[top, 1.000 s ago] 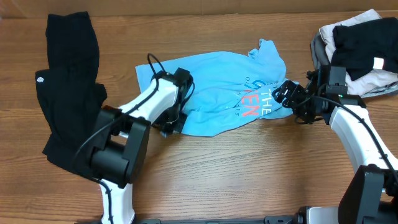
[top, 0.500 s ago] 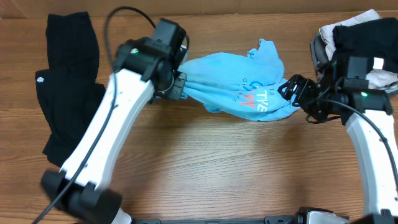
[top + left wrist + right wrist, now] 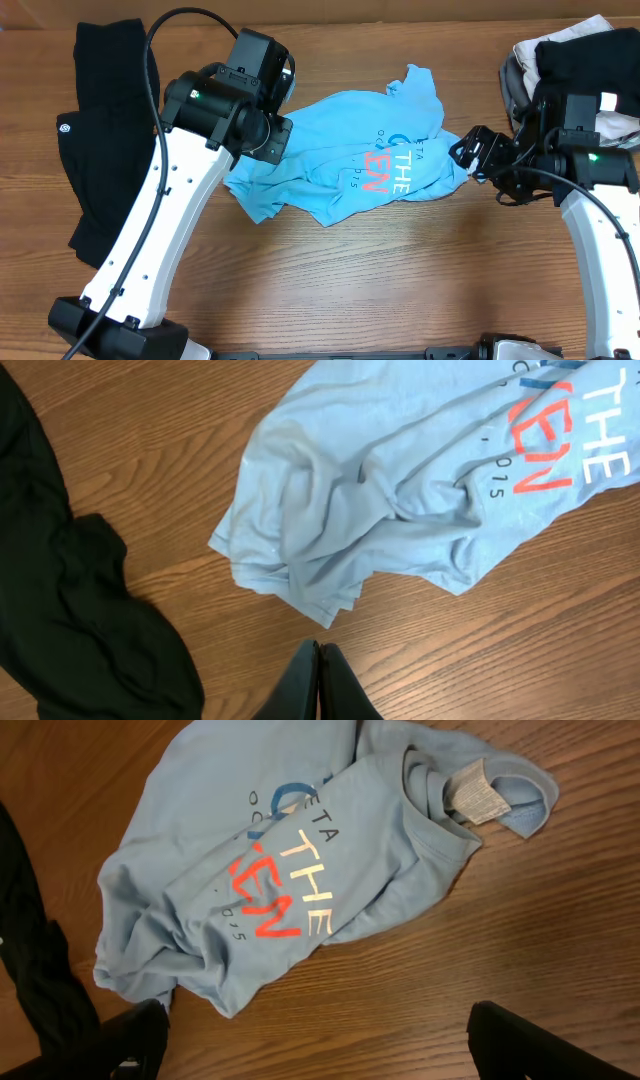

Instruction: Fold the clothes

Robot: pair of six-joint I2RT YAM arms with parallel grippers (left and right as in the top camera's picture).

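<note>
Inspected the table (image 3: 400, 290) from all three views.

Found the light blue T-shirt (image 3: 350, 170) lying crumpled at mid-table, unfolded, print side up. Read red and white lettering (image 3: 388, 172) on its right half. Noted heavy bunching along the left edge in the left wrist view, and a rolled collar (image 3: 470, 795) at the upper right in the right wrist view.

Located the long black garment (image 3: 110, 140) at the far left of the table, laid lengthwise and lumpy, apart from the T-shirt. Noted a small white round logo (image 3: 66, 127) near its left edge.

Checked the left gripper (image 3: 320, 685). Found its jaws clenched together, grasping nothing. Placed it above bare wood just beside the bunched lower-left corner of the T-shirt, between that corner and the black garment.

Checked the right gripper (image 3: 315, 1025). Found its jaws released and spread wide, with only bare table between them. Placed it at the T-shirt's right edge in the overhead view. Found no contact with the cloth there.

Recorded a separate pile of clothes (image 3: 575, 70) at the far right rear of the table: black, white and grey pieces, heaped, well apart from the T-shirt.
</note>
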